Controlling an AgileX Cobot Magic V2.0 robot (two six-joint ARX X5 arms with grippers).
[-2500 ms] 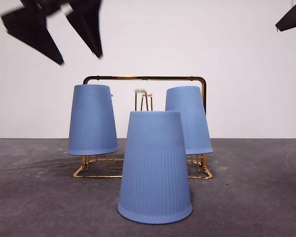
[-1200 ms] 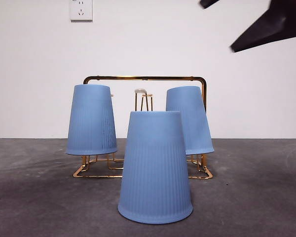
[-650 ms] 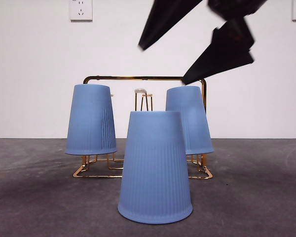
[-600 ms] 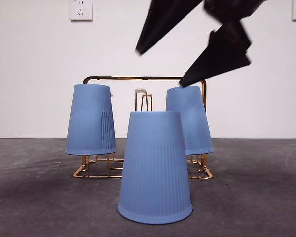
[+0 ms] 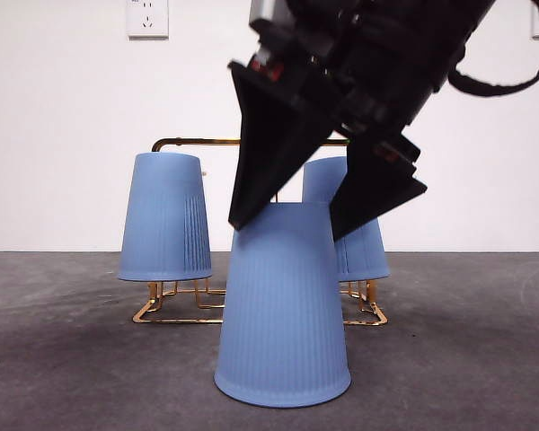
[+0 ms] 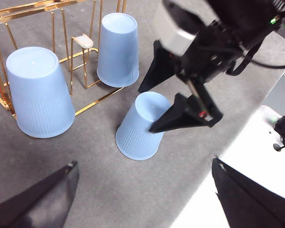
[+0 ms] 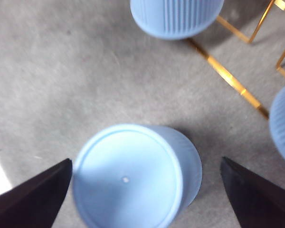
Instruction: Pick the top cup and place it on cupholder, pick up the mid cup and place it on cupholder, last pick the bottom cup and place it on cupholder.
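A blue ribbed cup point(image 5: 283, 314) point(image 6: 140, 128) point(image 7: 133, 180) stands upside down on the grey table, in front of the gold cupholder point(image 5: 198, 142) point(image 6: 99, 99) point(image 7: 228, 78). My right gripper point(image 5: 289, 229) point(image 6: 148, 109) point(image 7: 146, 162) is open just over this cup, one jaw on each side of its upturned base, not closed on it. Two more blue cups hang upside down on the cupholder, one at the left point(image 5: 166, 220) point(image 6: 38, 90) and one at the right point(image 5: 364, 251) point(image 6: 118, 50). My left gripper point(image 6: 143, 162) hangs open and empty, high above the table.
A bare peg with a white tip point(image 6: 83, 42) stands between the two hung cups. A white wall with a socket point(image 5: 147, 18) is behind the rack. In the left wrist view a white surface point(image 6: 237, 180) borders the grey mat.
The right gripper came down from the upper right and now straddles the front cup's top. The left arm left the front view's top left corner. The cups have not moved.
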